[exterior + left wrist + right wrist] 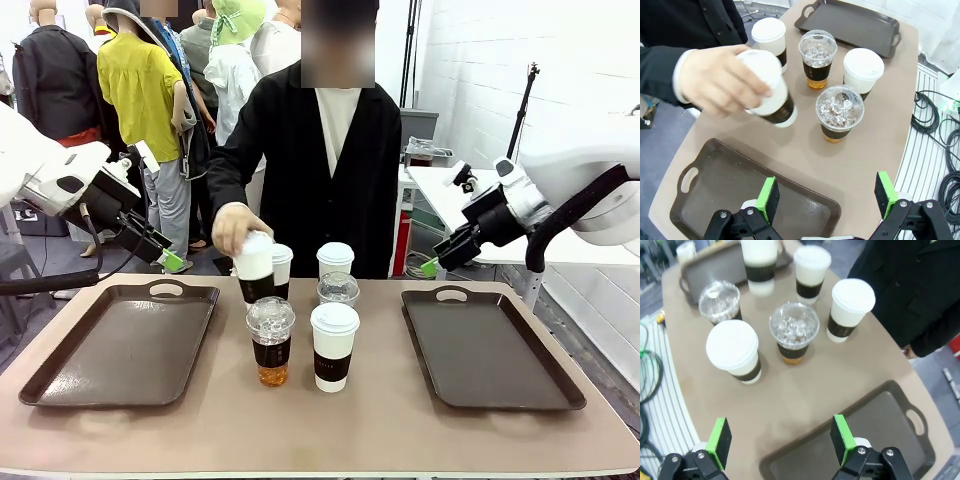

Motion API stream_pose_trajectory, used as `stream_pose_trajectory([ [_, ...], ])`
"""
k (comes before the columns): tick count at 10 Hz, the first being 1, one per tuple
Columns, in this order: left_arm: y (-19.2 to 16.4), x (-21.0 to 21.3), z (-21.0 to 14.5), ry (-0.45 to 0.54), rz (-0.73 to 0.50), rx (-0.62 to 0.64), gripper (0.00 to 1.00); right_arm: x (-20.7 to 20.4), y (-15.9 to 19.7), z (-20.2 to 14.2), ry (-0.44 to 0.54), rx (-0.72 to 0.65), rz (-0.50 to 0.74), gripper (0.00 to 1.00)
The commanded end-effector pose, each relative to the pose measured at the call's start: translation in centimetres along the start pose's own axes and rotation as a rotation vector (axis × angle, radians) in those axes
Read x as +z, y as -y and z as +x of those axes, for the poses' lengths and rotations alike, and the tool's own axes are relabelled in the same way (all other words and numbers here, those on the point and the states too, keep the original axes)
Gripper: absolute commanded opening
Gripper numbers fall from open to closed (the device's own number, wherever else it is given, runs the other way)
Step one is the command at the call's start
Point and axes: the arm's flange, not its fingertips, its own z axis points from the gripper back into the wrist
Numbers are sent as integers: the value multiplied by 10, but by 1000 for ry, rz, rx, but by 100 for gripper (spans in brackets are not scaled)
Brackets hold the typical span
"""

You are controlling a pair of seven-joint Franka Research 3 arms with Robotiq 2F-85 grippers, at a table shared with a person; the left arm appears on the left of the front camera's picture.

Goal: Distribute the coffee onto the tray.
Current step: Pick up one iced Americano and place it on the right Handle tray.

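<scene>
Above the table (380,420), a hand (232,228) holds one cup (256,272) tilted.

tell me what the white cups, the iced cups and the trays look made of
White cups: likely paper, matte and opaque; smooth white lids look like plastic, dark sleeves probably card.
Iced cups: clear glossy plastic; ice and amber liquid show through.
Trays: dark brown, probably moulded plastic, with a slight sheen, raised rim and cut-out handles.
</scene>
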Motion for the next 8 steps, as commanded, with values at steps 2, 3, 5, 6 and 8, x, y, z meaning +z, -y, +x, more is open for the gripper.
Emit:
stream_pose_trajectory([
  [2, -1, 0, 0, 23, -17, -6, 100, -21, 39, 14, -109, 134, -4, 100],
  [3, -1, 0, 0, 23, -17, -6, 100, -30, 48, 13, -135, 164, -14, 100],
  [5, -1, 0, 0, 23, -17, -6, 100, -46, 64, 6, -154, 221, -24, 100],
  [6, -1, 0, 0, 23, -17, -6, 100, -53, 71, 3, -140, 228, -10, 100],
  [8, -1, 0, 0, 23, -17, -6, 100, -68, 86, -8, -70, 240, 22, 100],
])
